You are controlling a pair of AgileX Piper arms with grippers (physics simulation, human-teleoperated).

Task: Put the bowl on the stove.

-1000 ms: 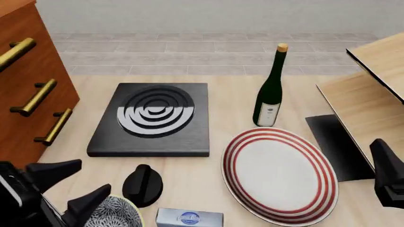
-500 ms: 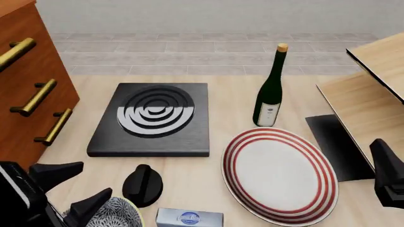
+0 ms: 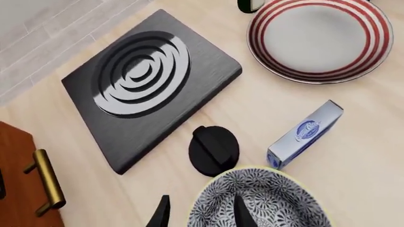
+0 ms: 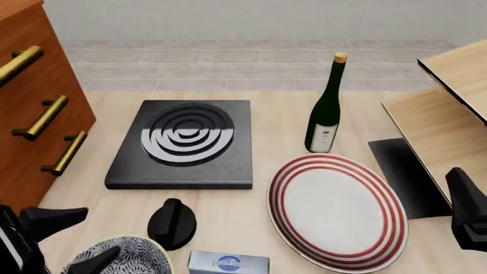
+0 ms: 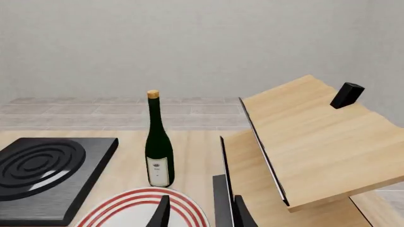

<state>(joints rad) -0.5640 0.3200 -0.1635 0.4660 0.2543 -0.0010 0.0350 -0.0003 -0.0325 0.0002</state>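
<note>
Front view: the desk (image 4: pixel 251 111) carries the stove, a knob, the bowl, a small box, a plate and a bottle.
Bowl (image 4: pixel 125 258): at the near left edge of the desk, just beside the knob and the box, well apart from the stove; black-and-white floral pattern, thin yellow-green rim.
Stove (image 4: pixel 185 144): flat black slab with ringed burner, left of centre on the desk, nothing on it.
Left hand (image 4: pixel 72 237): at the bowl; fingers parted, straddling the bowl's rim. In the left wrist view one finger (image 3: pixel 243 213) lies over the patterned inside and the other outside the wall. Whether they press the rim, I cannot tell.
Right hand (image 4: pixel 468 211): at the right edge of the front view, beside the plate; in the right wrist view its two fingertips stand a little apart with nothing between them.
Knob (image 4: pixel 171 224): black, between stove and bowl.
Box (image 3: pixel 306 135): small, white and blue, lying flat beside the bowl; a blue oval emblem on its face, writing too small to read.
Plate (image 4: pixel 337 204): white with red rings, right of the stove.
Bottle (image 4: pixel 327 108): dark green, upright behind the plate; white label with a small mark, unreadable.
Cabinet (image 4: pixel 38 97): wooden, brass handles, on the left.
</note>
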